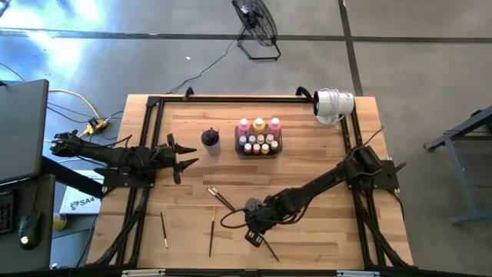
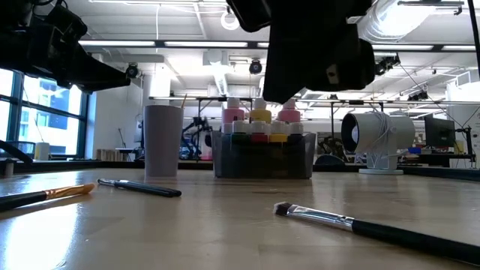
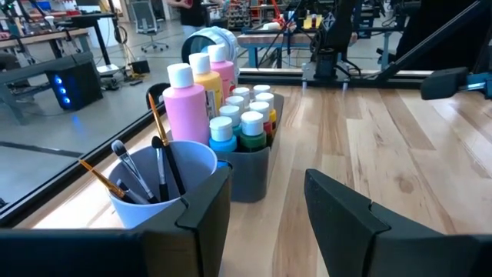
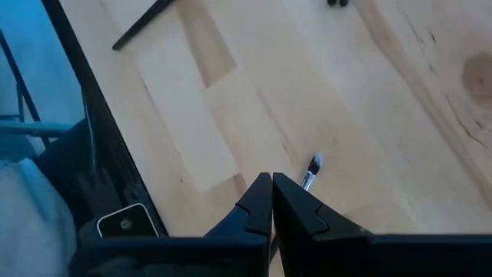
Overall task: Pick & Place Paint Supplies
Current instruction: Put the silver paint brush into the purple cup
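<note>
A dark grey tray (image 1: pixel 258 148) at the table's far middle holds pink and yellow-orange paint bottles (image 1: pixel 259 125) and small white-capped ones (image 3: pixel 246 115). Beside it, a purple cup (image 1: pixel 211 141) has several brushes standing in it (image 3: pixel 157 165). More paintbrushes lie flat on the wood (image 1: pixel 163 229) (image 1: pixel 212 229) (image 1: pixel 221 198). One dark-handled brush (image 1: pixel 267 248) lies near the front edge, its bristle end (image 4: pixel 314 164) showing just past my right gripper (image 4: pixel 271 183), which is shut and slants down above it (image 1: pixel 252 235). My left gripper (image 1: pixel 184 158) waits open at the left, level, facing the cup (image 3: pixel 267 178).
A white round device (image 1: pixel 334 105) stands at the far right corner. Black frame rails (image 1: pixel 150 138) run along the table's left, right and far sides. Bare wood lies between the tray and the loose brushes.
</note>
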Tool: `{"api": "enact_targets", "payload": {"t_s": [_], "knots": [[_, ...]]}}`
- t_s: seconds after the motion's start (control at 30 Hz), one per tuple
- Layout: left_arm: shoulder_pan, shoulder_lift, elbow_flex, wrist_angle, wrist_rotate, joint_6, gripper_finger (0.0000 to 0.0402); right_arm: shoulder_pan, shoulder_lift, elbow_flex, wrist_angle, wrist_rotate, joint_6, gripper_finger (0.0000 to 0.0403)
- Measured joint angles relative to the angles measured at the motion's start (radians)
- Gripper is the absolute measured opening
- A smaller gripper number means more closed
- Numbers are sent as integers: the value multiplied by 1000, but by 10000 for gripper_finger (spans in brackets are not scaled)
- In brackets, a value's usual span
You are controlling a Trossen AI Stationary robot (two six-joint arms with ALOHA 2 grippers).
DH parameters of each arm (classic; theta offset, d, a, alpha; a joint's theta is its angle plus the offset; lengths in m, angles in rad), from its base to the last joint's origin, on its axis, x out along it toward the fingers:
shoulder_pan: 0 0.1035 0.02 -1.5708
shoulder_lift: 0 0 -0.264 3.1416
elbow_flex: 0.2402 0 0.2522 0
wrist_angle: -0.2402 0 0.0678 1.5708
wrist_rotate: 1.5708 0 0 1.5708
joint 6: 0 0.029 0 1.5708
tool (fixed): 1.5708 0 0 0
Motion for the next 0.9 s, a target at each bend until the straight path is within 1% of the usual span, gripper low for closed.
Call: {"api": "enact_targets", "payload": {"t_s": [0.1,0.23,0.33,0.43,0.53,0.63,0.77,0.9], "knots": [[0,0,0,0,0,0,165,0,0,0,0,1,20,4],[0,0,0,-3,0,0,165,2,0,-5,-12,40,13,13],[0,0,0,-16,1,0,165,4,-1,-5,-8,54,8,39],[0,0,0,-23,1,0,165,3,0,-5,-9,100,59,74],[0,0,0,-23,1,0,165,-6,5,-5,-11,78,122,95],[0,0,0,-23,1,0,165,-9,32,-6,-10,58,159,97],[0,0,0,-23,3,0,165,-7,79,-7,-1,19,183,87],[0,0,0,-23,4,0,165,-5,100,-7,-11,24,190,81]]}}
